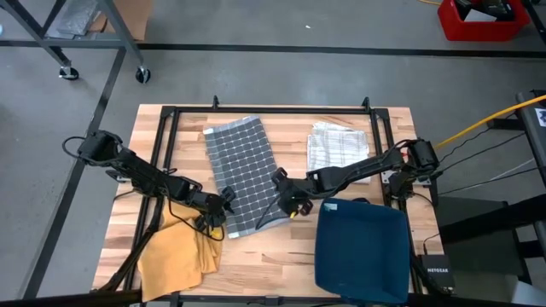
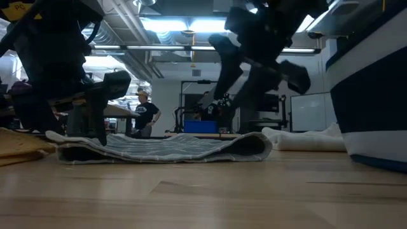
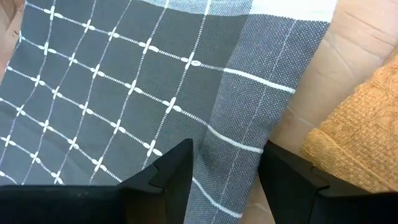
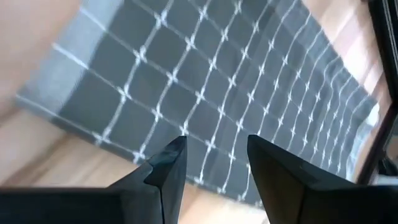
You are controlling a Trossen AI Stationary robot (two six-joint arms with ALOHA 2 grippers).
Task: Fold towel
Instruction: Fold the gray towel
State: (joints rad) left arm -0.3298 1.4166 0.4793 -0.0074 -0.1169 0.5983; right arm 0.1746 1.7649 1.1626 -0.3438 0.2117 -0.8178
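The grey towel with white checks (image 1: 241, 173) lies flat on the middle of the table, in more than one layer, with a rounded fold at its right side (image 2: 253, 145). My left gripper (image 1: 218, 210) is open, low at the towel's near left corner; its fingers straddle the plain grey edge band (image 3: 239, 149). My right gripper (image 1: 285, 193) is open and hangs above the towel's near right edge, clear of it (image 2: 254, 70). In the right wrist view the checked towel (image 4: 205, 93) lies below the open fingers. My left gripper comes from above, slanting from the table's left, with one finger (image 3: 177, 177) over the checks and the other (image 3: 283, 180) at the band's outer edge. The towel lies flat on the table. Whether the fingertips touch the cloth, I cannot tell.
A yellow cloth (image 1: 175, 251) lies crumpled near the left gripper, toward the near left corner. A dark blue bin stands on the near right part. A white checked cloth (image 1: 335, 145) lies far right. A black frame (image 1: 171, 115) runs around the table's edges.
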